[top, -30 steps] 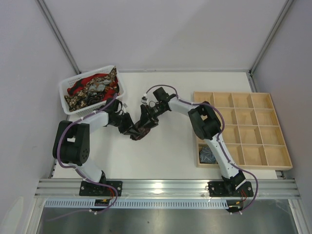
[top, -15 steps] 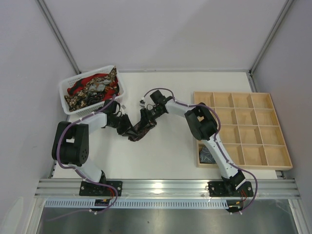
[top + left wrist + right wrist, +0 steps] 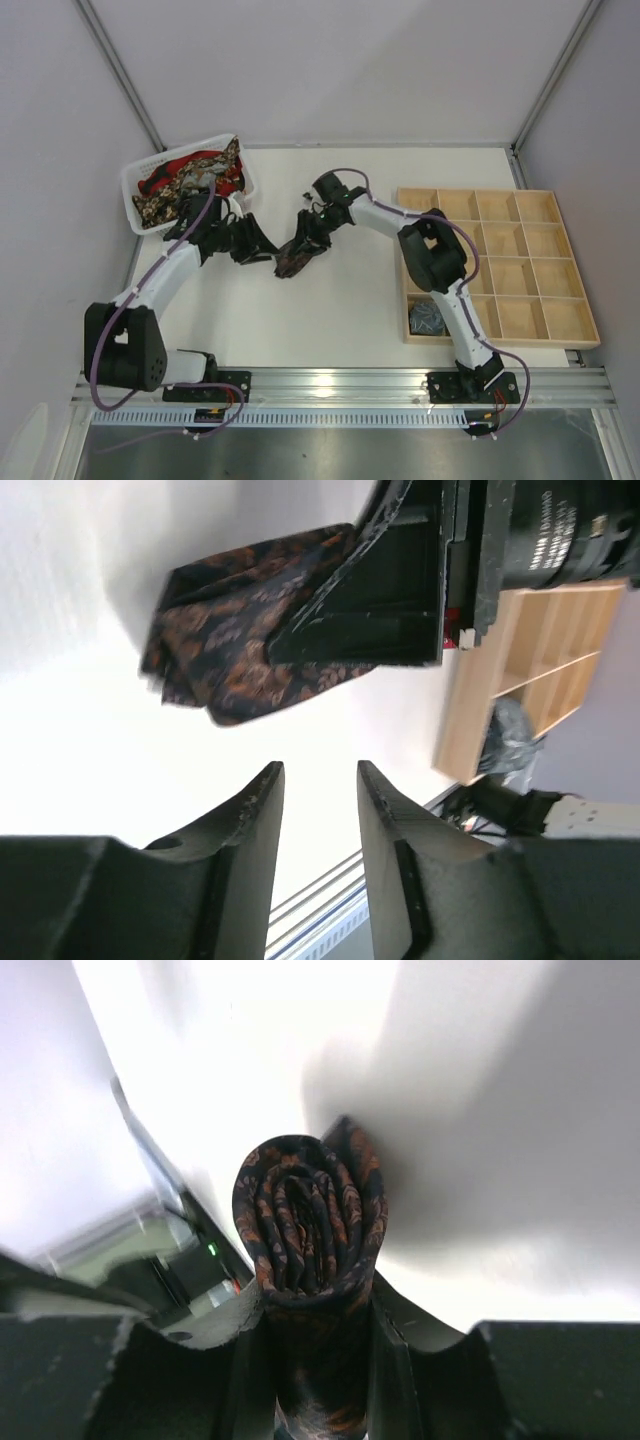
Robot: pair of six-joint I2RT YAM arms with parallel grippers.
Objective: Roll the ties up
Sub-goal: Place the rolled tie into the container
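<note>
A dark brown-maroon patterned tie (image 3: 292, 262) is wound into a coil. My right gripper (image 3: 303, 242) is shut on it just above the white table. In the right wrist view the coil (image 3: 310, 1215) stands on end between the fingers (image 3: 230, 1325) of my right gripper (image 3: 312, 1305). My left gripper (image 3: 266, 249) is open and empty, just left of the tie and apart from it. In the left wrist view the tie (image 3: 235, 630) hangs from the black right gripper (image 3: 395, 590), beyond the open fingertips of my left gripper (image 3: 318, 780).
A white basket (image 3: 247, 163) at the back left holds several loose ties (image 3: 190, 180), red and gold-black. A wooden compartment tray (image 3: 520, 270) lies on the right, with a grey-blue coiled tie (image 3: 428, 316) in its near left cell. It also shows in the left wrist view (image 3: 510, 730).
My left gripper has let go of the tie and risen, its arm swinging outward. My right gripper has closed on the coil.
</note>
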